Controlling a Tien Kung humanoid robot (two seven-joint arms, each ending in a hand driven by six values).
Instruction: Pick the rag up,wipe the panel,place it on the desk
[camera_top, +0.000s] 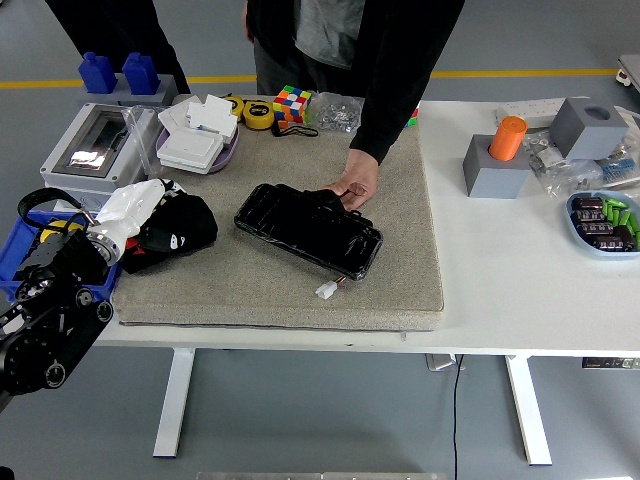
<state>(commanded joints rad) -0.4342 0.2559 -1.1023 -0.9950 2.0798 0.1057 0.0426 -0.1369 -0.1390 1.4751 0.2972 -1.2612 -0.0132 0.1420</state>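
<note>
Head view of a white desk (520, 270) bearing a thick grey-beige felt mat (400, 260). The left robot hand (150, 215), white-shelled on a black arm entering from the lower left, rests on the mat's left edge with its fingers curled down into a crumpled black cloth rag (180, 225), apparently clamped on it; a red patch shows beneath the cloth. The glossy black rectangular panel (308, 229) lies diagonally at the mat's centre, well apart from the rag, with a small white connector (327, 290) trailing from its near end. A person in a black sleeve stands at the far side, one hand (355, 187) pressing on the panel's far edge. Behind the mat sit a purple tray of white switch plates (197, 140), a yellow tape measure (258, 115), and a multicoloured puzzle cube (293, 103). A grey electrical enclosure with a clear lid (90, 150) stands at far left. To the right are an orange cylinder in a grey block (505, 150) and a pale blue dish of small parts (603, 222).
</note>
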